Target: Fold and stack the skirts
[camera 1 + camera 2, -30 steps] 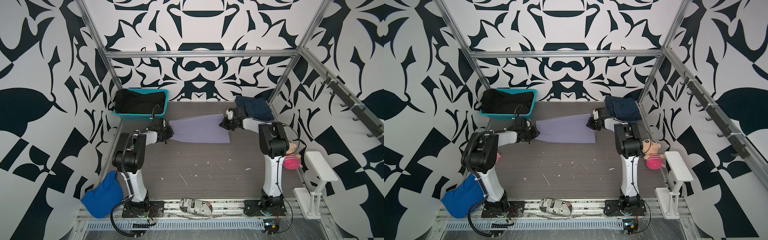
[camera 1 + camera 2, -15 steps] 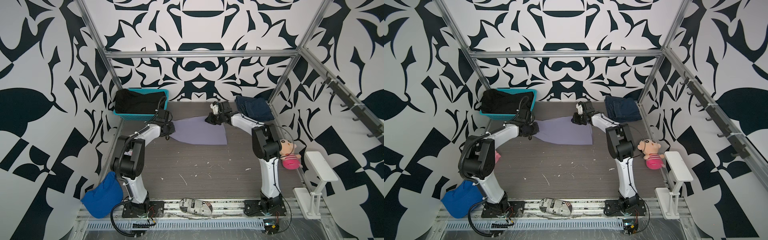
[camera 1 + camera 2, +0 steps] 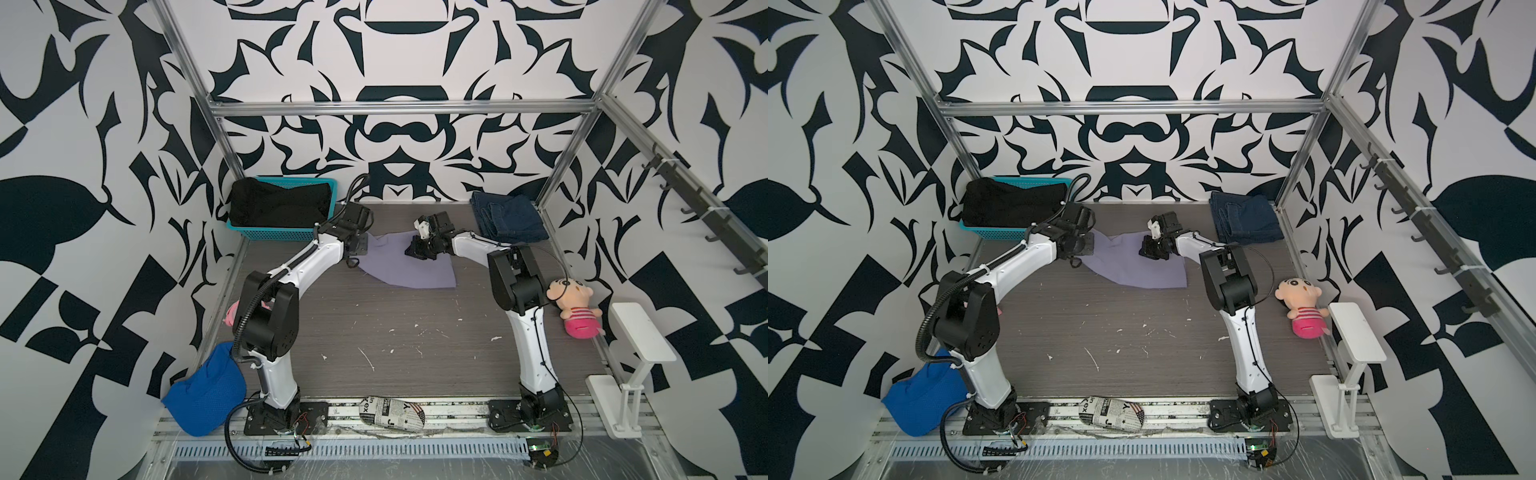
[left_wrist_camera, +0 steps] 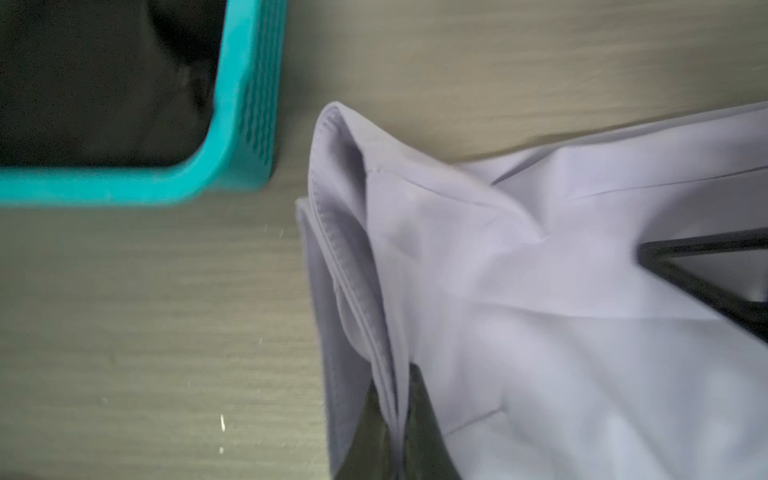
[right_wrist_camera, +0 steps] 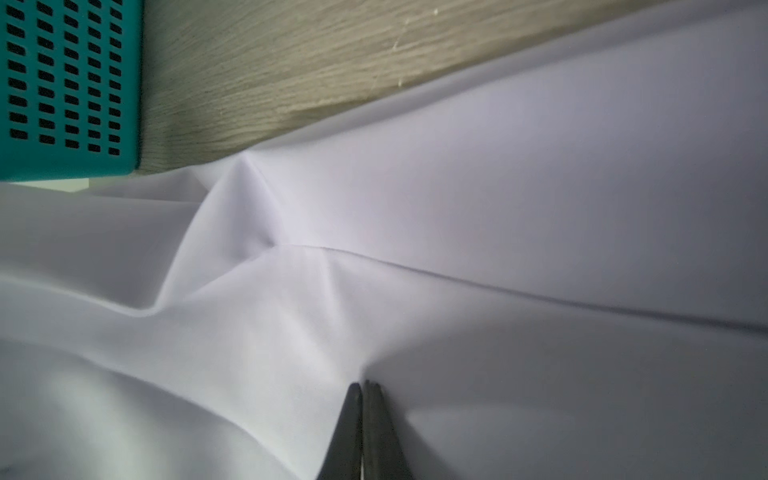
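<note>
The pale lavender skirt point(image 3: 409, 274) point(image 3: 1138, 272) lies at the back middle of the table. My left gripper point(image 3: 358, 248) point(image 3: 1082, 249) is shut on its stitched hem point(image 4: 353, 266) at the left end, with the cloth pinched between the fingers point(image 4: 419, 419). My right gripper point(image 3: 417, 252) point(image 3: 1150, 252) point(image 5: 362, 388) is shut and empty, its tips on the same skirt, at its upper middle. The dark blue denim skirt point(image 3: 509, 218) point(image 3: 1246, 220) lies folded in the back right corner. The black skirt point(image 3: 278, 203) point(image 3: 1013, 203) fills the teal basket.
The teal basket point(image 3: 286, 237) point(image 4: 245, 124) stands at the back left, close to my left gripper. A plush doll point(image 3: 575, 309) and a white stand point(image 3: 638, 332) are at the right edge. A blue mesh cloth point(image 3: 203, 395) and a newspaper-print bundle point(image 3: 392, 411) lie at the front.
My right gripper has travelled left from the skirt's right end over the cloth. My left gripper moved right and toward the back with the hem.
</note>
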You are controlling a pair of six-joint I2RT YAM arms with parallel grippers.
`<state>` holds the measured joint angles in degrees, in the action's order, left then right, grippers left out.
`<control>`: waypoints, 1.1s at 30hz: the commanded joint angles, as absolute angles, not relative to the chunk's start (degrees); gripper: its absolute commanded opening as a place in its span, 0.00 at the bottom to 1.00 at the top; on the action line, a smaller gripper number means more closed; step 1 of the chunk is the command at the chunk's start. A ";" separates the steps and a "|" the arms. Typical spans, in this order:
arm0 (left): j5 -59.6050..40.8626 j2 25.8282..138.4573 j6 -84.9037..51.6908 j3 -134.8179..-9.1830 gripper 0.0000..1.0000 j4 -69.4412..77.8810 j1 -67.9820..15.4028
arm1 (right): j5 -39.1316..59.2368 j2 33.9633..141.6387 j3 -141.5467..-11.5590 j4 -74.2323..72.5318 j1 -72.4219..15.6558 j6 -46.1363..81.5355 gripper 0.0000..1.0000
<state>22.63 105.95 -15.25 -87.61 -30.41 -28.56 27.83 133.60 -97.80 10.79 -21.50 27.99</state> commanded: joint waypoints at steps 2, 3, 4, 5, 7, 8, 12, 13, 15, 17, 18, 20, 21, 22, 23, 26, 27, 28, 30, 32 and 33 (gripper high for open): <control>30.01 111.64 -9.13 -96.01 0.00 -36.32 -33.77 | 26.16 134.38 -96.32 11.40 -21.42 28.56 0.07; 30.60 112.86 -8.27 -97.75 0.00 -36.56 -34.68 | 26.19 134.44 -96.17 11.14 -21.42 28.72 0.07; 30.88 114.19 -6.81 -99.57 0.00 -36.54 -35.77 | 26.26 134.54 -96.09 10.95 -21.36 28.88 0.07; 31.43 115.47 -5.69 -101.30 0.00 -36.56 -36.68 | 26.58 134.49 -95.76 10.73 -21.36 29.06 0.07; 31.73 118.12 -3.91 -104.37 0.00 -36.56 -38.22 | 27.00 134.35 -95.19 9.93 -21.36 29.42 0.07; 31.34 119.36 -3.24 -106.01 0.00 -36.57 -38.98 | 27.24 134.23 -94.88 9.39 -21.23 29.74 0.07; 30.25 122.93 -1.26 -109.35 0.00 -36.08 -41.90 | 29.37 133.77 -93.30 6.36 -20.43 31.52 0.07; 30.05 123.49 -0.91 -109.49 0.00 -35.52 -42.69 | 30.09 133.68 -92.84 5.45 -20.18 32.01 0.07; 30.60 124.01 -0.35 -109.13 0.00 -34.55 -43.82 | 30.97 133.59 -92.23 4.22 -19.88 32.41 0.07; 30.76 123.76 -0.43 -107.90 0.00 -33.50 -44.12 | 31.66 133.59 -91.73 3.43 -19.62 32.82 0.07; 30.28 123.54 -0.57 -107.35 0.00 -33.05 -44.12 | 31.96 133.68 -91.54 3.00 -19.52 33.16 0.07; 30.13 122.67 -0.45 -106.19 0.00 -31.76 -44.12 | 33.05 133.72 -90.91 1.44 -19.19 34.12 0.07; 29.91 122.33 -0.07 -105.83 0.00 -31.27 -44.12 | 33.50 133.77 -90.69 0.90 -19.10 34.48 0.07; 29.61 121.94 0.15 -105.65 0.00 -30.78 -44.12 | 33.95 133.61 -90.53 0.44 -18.91 34.86 0.07; 29.27 121.61 0.27 -105.53 0.00 -30.36 -44.12 | 34.33 133.31 -90.21 -0.10 -18.87 35.16 0.07; 28.85 120.85 0.66 -105.93 0.00 -29.25 -44.12 | 35.80 131.79 -89.56 -1.49 -18.63 35.94 0.07; 28.58 120.76 0.84 -106.17 0.00 -29.09 -44.12 | 36.03 131.10 -89.34 -1.43 -18.55 35.94 0.07; 28.55 120.89 1.06 -106.63 0.00 -29.00 -44.12 | 36.19 130.16 -88.97 -1.61 -18.37 35.86 0.07; 28.68 121.48 1.30 -107.88 0.00 -29.75 -44.12 | 36.83 128.08 -88.05 -1.97 -17.90 35.84 0.07; 29.01 121.93 1.56 -108.36 0.00 -30.14 -44.12 | 37.99 126.12 -86.77 -2.42 -17.01 36.31 0.08; 29.28 121.94 1.60 -108.37 0.00 -30.14 -44.12 | 38.38 125.07 -85.89 -2.69 -16.51 36.55 0.08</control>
